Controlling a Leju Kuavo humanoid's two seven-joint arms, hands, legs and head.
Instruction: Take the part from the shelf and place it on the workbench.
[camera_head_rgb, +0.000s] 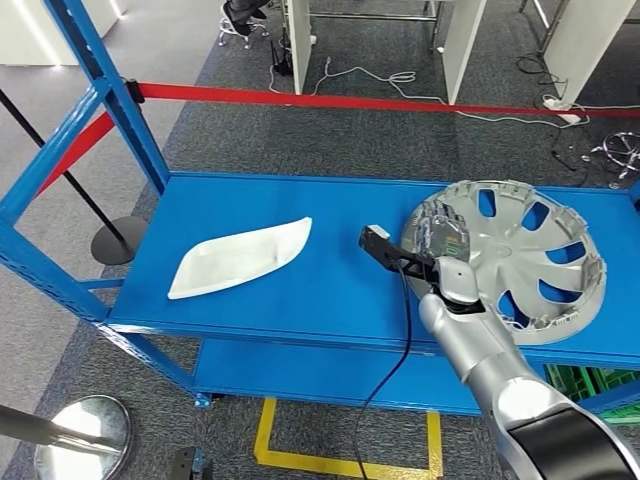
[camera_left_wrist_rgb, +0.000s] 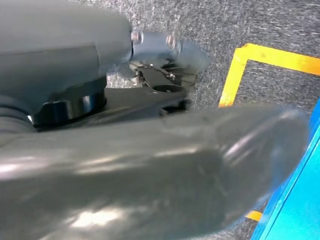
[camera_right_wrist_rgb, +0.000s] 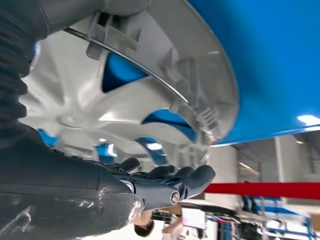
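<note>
on the blue shelf (camera_head_rgb: 317, 290), right hand (camera_head_rgb: 441, 235) reaching onto silver wheel cover (camera_head_rgb: 528, 250), fingers (camera_right_wrist_rgb: 188, 177) stretched out over it

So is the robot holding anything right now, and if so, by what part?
The right hand is open over the silver hubcap, not holding it yet. The left hand looks empty.

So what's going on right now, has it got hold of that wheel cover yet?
Right hand at the hubcap's near rim, fingers on it, no firm grip visible. Hubcap flat on the blue shelf. Left hand low over the floor. White curved part lies apart.
</note>
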